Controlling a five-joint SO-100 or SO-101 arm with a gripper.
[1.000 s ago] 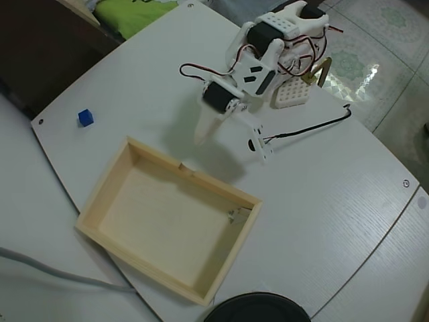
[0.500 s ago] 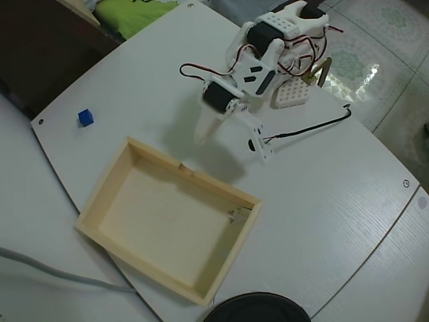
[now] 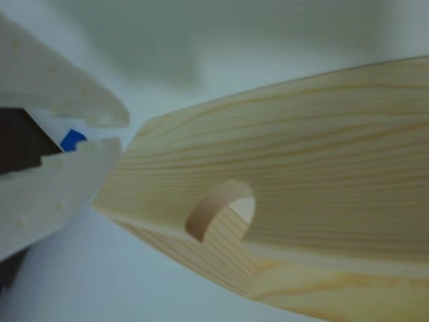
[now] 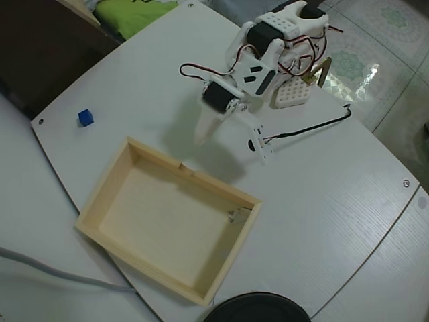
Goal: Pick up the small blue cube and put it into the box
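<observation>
The small blue cube [image 4: 85,117] lies on the white table, left of and beyond the box's far left corner in the overhead view. In the wrist view the cube [image 3: 72,139] shows far off through the gap between the jaws. The pale wooden box [image 4: 120,201] stands empty in the middle of the table; its outer wall with a round hole [image 3: 288,168] fills the right of the wrist view. My gripper [image 4: 203,134] hangs above the table just beyond the box's far wall, well to the right of the cube. Its jaws [image 3: 123,132] stand a narrow gap apart and hold nothing.
A small white perforated block [image 4: 289,94] sits by the arm's base at the top. A black cable [image 4: 315,124] runs across the table to the right. A dark round object [image 4: 258,310] lies at the bottom edge. A grey cable [image 4: 40,268] crosses the lower left.
</observation>
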